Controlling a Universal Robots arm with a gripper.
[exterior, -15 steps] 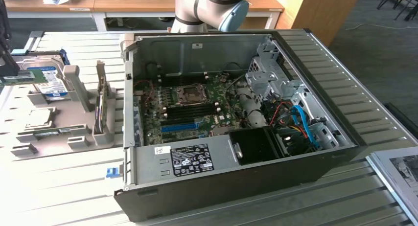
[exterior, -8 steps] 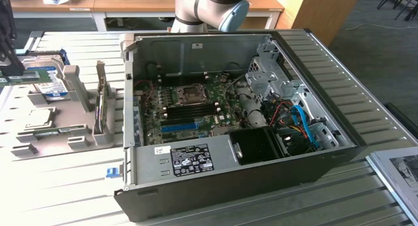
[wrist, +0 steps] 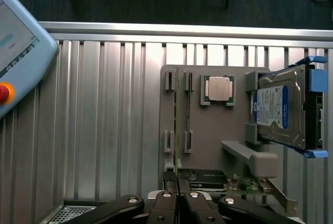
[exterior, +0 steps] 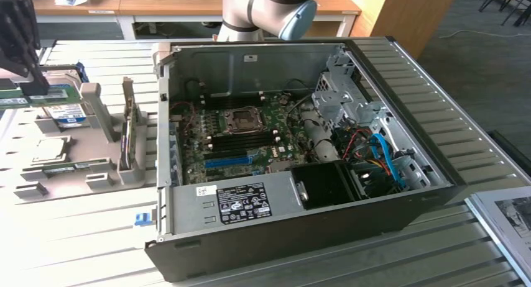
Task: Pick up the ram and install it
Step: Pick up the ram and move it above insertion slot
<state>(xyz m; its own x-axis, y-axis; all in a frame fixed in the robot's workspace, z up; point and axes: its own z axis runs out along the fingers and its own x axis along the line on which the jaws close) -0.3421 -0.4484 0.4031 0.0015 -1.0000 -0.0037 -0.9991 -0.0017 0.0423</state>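
Observation:
The ram is a thin green stick, seen edge-on in the wrist view, running out from between my fingertips. My gripper is shut on it near its middle, over the grey parts holder. A second stick stands in the holder's brackets right beside it. In the exterior view my gripper hangs at the far left above the holder, with a green strip of the ram under it. The open computer case lies apart at the centre, its motherboard facing up.
On the holder lie a silver processor and a hard drive with a blue-white label. A card stands upright on the holder. A pendant with a red button sits beside the slatted table. The arm's base stands behind the case.

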